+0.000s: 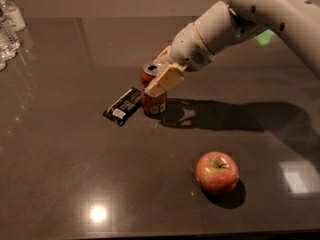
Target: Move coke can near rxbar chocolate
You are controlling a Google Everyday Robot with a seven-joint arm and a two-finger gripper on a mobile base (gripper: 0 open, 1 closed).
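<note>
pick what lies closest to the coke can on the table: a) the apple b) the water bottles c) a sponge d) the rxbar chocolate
d: the rxbar chocolate lies flat close beside the base of the upright coke can, where the gripper is, while the apple and the water bottles sit well apart from it.

Gripper (161, 82) at upright coke can (154, 104) beside rxbar chocolate (122, 105).
</note>
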